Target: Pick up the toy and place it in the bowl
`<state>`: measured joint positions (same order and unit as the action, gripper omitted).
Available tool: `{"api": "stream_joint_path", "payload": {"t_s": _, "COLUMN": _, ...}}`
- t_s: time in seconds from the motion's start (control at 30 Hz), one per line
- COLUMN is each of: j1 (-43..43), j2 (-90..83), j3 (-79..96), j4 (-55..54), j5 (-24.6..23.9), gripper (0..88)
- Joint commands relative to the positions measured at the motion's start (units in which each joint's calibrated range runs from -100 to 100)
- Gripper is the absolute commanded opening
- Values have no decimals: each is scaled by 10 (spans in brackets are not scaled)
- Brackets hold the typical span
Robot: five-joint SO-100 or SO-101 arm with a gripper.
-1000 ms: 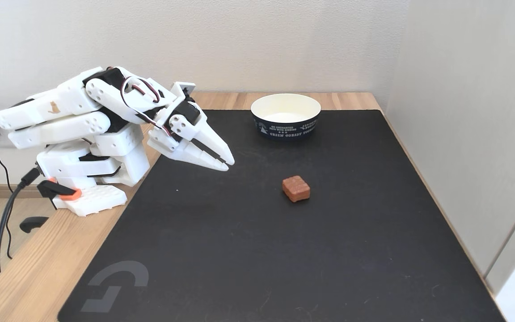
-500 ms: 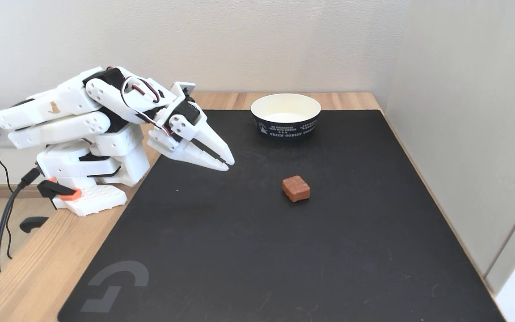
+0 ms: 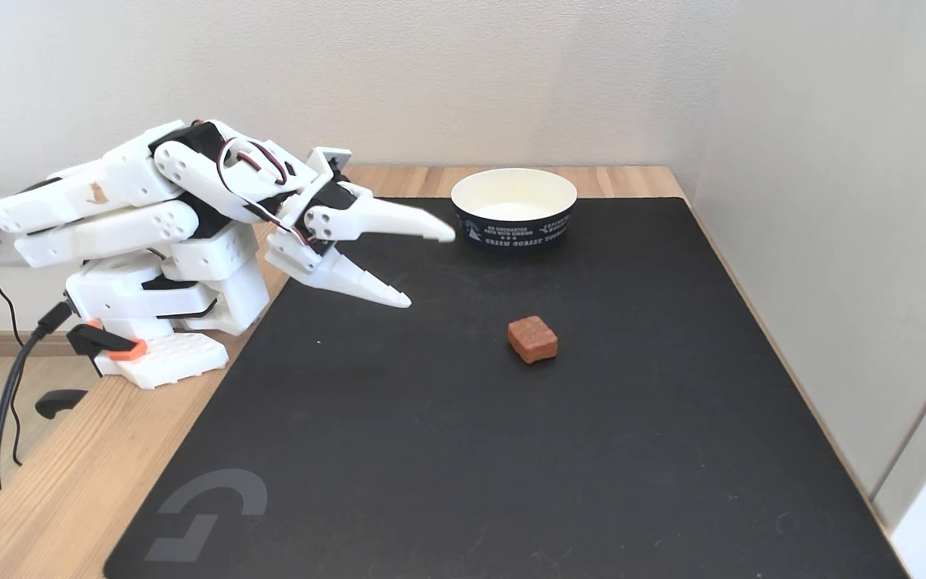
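In the fixed view the toy (image 3: 533, 338), a small reddish-brown block with a grooved top, lies on the black mat near its middle. The bowl (image 3: 514, 207), cream inside and navy outside with white lettering, stands at the mat's far edge. My white gripper (image 3: 429, 268) hovers over the mat's left part, to the left of the toy and apart from it. Its jaws stand wide open with nothing between them; the upper finger points toward the bowl, the lower one slants down toward the mat.
The black mat (image 3: 463, 450) covers most of the wooden table (image 3: 45, 498). The arm's white base (image 3: 165, 322) is clamped at the left edge, with black cables (image 3: 5, 402) hanging off it. Walls close in behind and along the right (image 3: 849, 241).
The gripper has opened: its upper finger swung up toward the bowl. The arm, toy and bowl have stayed where they were.
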<state>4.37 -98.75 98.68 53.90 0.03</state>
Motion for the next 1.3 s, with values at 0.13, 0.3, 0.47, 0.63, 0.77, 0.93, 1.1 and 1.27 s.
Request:
{"api": "stream_joint_path", "payload": {"t_s": 0.13, "j1": -1, "j2": -7, "j3": 8, "j4": -1, "j5": 4, "gripper": 530}}
{"api": "stream_joint_path", "payload": {"t_s": 0.3, "j1": 23, "j2": 28, "j3": -71, "j4": 52, "j5": 0, "gripper": 530}}
{"api": "stream_joint_path", "payload": {"t_s": 0.47, "j1": 51, "j2": 225, "j3": -269, "j4": 80, "j5": 4, "gripper": 530}}
{"api": "stream_joint_path", "payload": {"t_s": 0.63, "j1": 45, "j2": 527, "j3": -486, "j4": 88, "j5": 12, "gripper": 530}}
{"api": "stream_joint_path", "payload": {"t_s": 0.77, "j1": 50, "j2": 725, "j3": -664, "j4": 103, "j5": 54, "gripper": 530}}
{"api": "stream_joint_path", "payload": {"t_s": 0.93, "j1": 45, "j2": 900, "j3": -847, "j4": 134, "j5": 117, "gripper": 530}}
{"api": "stream_joint_path", "payload": {"t_s": 1.1, "j1": 13, "j2": 1045, "j3": -950, "j4": 156, "j5": 165, "gripper": 530}}
{"api": "stream_joint_path", "payload": {"t_s": 1.27, "j1": 8, "j2": 1144, "j3": -1008, "j4": 156, "j5": 188, "gripper": 530}}
